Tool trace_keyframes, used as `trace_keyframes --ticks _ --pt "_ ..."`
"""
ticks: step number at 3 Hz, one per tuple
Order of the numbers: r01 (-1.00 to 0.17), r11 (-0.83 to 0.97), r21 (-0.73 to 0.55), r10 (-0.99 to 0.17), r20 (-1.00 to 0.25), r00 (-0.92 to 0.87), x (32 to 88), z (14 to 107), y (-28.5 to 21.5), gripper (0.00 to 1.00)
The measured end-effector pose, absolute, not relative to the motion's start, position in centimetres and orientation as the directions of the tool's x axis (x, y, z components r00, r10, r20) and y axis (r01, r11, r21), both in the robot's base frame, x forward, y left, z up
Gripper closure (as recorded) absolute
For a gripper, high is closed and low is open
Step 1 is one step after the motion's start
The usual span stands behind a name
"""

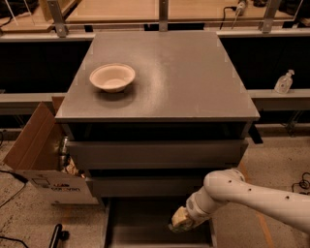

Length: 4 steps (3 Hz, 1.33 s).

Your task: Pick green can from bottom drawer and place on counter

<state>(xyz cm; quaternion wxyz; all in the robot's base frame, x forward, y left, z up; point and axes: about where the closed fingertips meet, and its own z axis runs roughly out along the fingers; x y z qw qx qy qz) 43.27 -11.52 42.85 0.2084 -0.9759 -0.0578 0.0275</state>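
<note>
Hanging low over the right part of the bottom drawer [140, 227], the robot's gripper [180, 222] sits just above the drawer's flat grey floor, at the foot of the cabinet; it is shut, but whether it is clamped on anything cannot be told. The green can cannot be made out, and only a dark edge shows under the gripper, too small to identify. The white arm [252, 193] comes in from the cabinet's right side and bends down into the open drawer. Above it, on the cabinet's front, the middle drawer [145, 186] and the top drawer [155, 154] are closed or nearly so. The counter [184, 72], the cabinet's broad dark grey top, carries one pale bowl [112, 77] on its left half, upright and well apart from the gripper. To the cabinet's left an open cardboard box [34, 145] leans against its side on the speckled floor. To the cabinet's right a small clear pump bottle [284, 82] stands on a ledge. Behind the cabinet runs a wooden table [116, 9]
</note>
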Motion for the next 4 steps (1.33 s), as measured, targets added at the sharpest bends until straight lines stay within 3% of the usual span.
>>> trace_keyframes --ticks 2,4 --pt "0.140 -0.902 -0.409 0.151 0.006 0.989 43.3 44.5 -11.9 1.00" --pt "0.438 -0.835 -0.332 0.411 0.153 0.899 42.1 60.1 -13.1 1.00"
